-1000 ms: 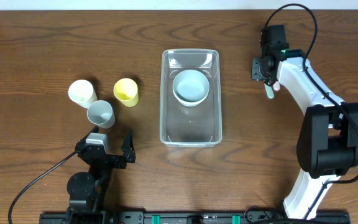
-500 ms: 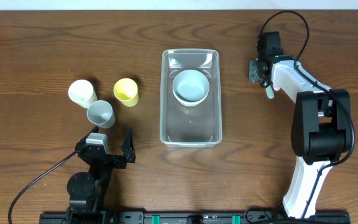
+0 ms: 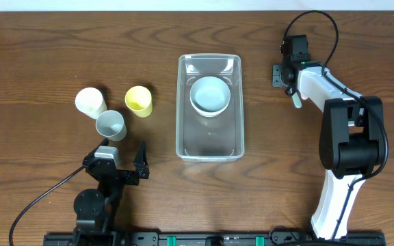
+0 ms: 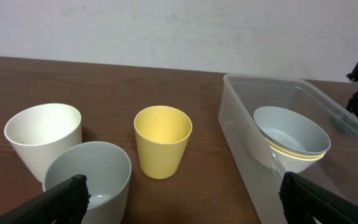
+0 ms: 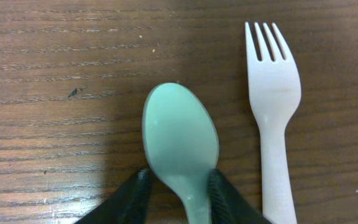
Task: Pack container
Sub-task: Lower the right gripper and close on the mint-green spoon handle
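Note:
The clear container [image 3: 183, 137] stands mid-table with pale nested bowls [image 3: 211, 96] in its far half; it also shows in the left wrist view [image 4: 241, 124] with the bowls [image 4: 291, 130]. A white cup [image 3: 89, 102], a grey cup [image 3: 111, 125] and a yellow cup [image 3: 138, 101] stand to its left. My left gripper [image 3: 118, 171] is open and empty near the front edge, in front of the cups [image 4: 182, 199]. My right gripper [image 3: 289, 72] is low at the far right, its fingers [image 5: 179, 193] closing around the neck of a green spoon [image 5: 180, 140] lying on the table.
A white plastic fork [image 5: 273, 112] lies right beside the green spoon, parallel to it. The spoon's handle end [image 3: 296, 100] sticks out under the right arm. The wooden table [image 3: 46, 48] carries nothing else.
The right arm has swung in and its gripper has shifted slightly left and away. The spoon's handle stays at the same spot. The left arm has not moved.

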Tool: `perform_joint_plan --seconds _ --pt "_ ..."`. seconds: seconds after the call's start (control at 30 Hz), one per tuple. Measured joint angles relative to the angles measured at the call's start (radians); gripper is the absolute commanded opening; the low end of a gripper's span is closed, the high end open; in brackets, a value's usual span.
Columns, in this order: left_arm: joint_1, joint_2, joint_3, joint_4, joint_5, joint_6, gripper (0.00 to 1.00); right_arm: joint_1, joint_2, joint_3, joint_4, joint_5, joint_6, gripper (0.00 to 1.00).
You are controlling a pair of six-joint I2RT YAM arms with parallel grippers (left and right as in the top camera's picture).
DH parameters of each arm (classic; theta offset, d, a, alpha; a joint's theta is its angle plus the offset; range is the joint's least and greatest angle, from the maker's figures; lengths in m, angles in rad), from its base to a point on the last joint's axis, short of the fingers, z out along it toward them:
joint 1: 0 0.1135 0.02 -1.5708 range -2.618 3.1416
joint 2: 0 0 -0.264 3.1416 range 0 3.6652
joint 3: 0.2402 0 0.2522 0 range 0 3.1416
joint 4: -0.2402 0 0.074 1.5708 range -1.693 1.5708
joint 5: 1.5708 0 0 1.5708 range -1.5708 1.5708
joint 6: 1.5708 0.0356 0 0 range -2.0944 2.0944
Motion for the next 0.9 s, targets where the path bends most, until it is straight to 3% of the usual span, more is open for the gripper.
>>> perform_joint_plan --seconds 0.47,0.77,0.83,0.9 --pt "0.0 0.0 0.0 0.0 0.0 0.0 0.98 0.0 0.0 0.0 -0.003 0.01 0.004 0.06" --pt "0.0 0.0 0.0 0.0 0.0 0.0 0.98 0.0 -0.001 0.008 -0.008 0.019 0.004 0.01" --pt "0.0 0.0 0.0 0.0 0.0 0.0 0.98 0.0 -0.001 0.008 -0.011 0.022 0.005 0.07" --pt "0.0 0.0 0.0 0.0 0.0 0.0 0.98 0.0 -0.001 0.009 -0.013 0.026 0.011 0.34"
